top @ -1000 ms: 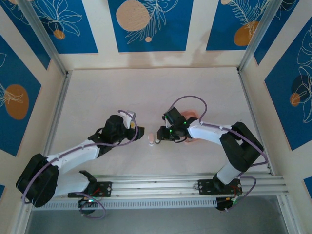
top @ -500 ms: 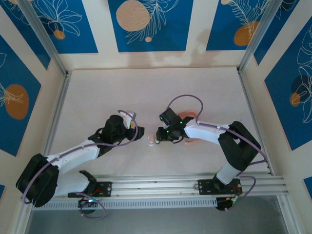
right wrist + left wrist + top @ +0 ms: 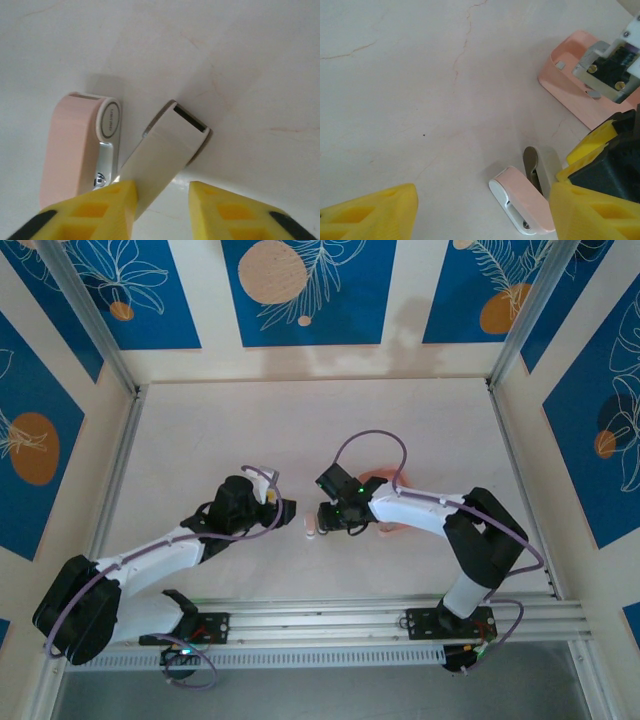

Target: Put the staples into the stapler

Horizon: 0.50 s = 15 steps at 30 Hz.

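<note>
Pale marbled table (image 3: 220, 430), blue flowered wall panels (image 3: 300, 290) around it.

Top view: both arms reach in toward the pink stapler (image 3: 310, 529) near the table's middle. Left claw (image 3: 278, 508) waits just to one side of the stapler, right claw (image 3: 322, 517) just to the other. Pink tray (image 3: 390, 529) lies beyond the right claw, farther from the stapler, partly under that arm.

Left wrist view: left claw (image 3: 482, 200) has its yellow fingers (image 3: 375, 212) spread wide, gripping nothing. The pink stapler lies near one finger, hinged open with its metal tongue showing. A white stapler (image 3: 551, 159) sits right beside it. Likely the claw stands by to steady the stapler. Past the stapler, the tray holds the staples (image 3: 560, 64): small grey strips on its floor, loose, with part of the right arm hanging above them.

Right wrist view: right claw (image 3: 162, 200) is over the two staplers, fingers apart. The white stapler's near end lies against one finger, with bare table between it and the other, so it is not clamped. It leans against the pink stapler's side, away from the hinge. No strip is visible in either stapler, so I judge loading not yet done.
</note>
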Each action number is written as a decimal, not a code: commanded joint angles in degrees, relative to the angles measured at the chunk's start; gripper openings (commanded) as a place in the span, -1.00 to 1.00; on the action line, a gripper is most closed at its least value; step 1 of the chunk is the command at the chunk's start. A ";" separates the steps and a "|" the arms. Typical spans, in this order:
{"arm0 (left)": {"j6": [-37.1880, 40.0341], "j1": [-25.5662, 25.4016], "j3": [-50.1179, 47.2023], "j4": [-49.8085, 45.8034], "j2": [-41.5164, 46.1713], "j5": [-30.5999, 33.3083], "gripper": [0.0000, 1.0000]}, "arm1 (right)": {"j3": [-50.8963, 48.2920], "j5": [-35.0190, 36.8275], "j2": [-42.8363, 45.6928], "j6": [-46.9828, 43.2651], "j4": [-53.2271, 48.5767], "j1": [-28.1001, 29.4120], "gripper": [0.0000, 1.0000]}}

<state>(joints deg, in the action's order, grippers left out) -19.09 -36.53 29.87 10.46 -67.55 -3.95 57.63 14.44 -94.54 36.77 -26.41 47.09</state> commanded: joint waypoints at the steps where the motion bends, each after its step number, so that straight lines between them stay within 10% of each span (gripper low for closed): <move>1: -1.32 -0.34 -0.64 1.91 0.80 0.88 0.42 | 3.14 0.52 2.65 -2.57 -6.35 0.72 -0.06; 15: -1.21 -0.30 -1.73 -0.02 3.82 3.62 0.47 | 10.49 -0.06 -3.94 -1.11 -11.22 0.88 0.24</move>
<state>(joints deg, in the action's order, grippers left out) -19.64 -36.53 29.17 11.00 -64.95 -1.80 67.68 15.05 -96.05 34.89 -35.42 47.53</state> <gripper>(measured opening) 0.731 0.619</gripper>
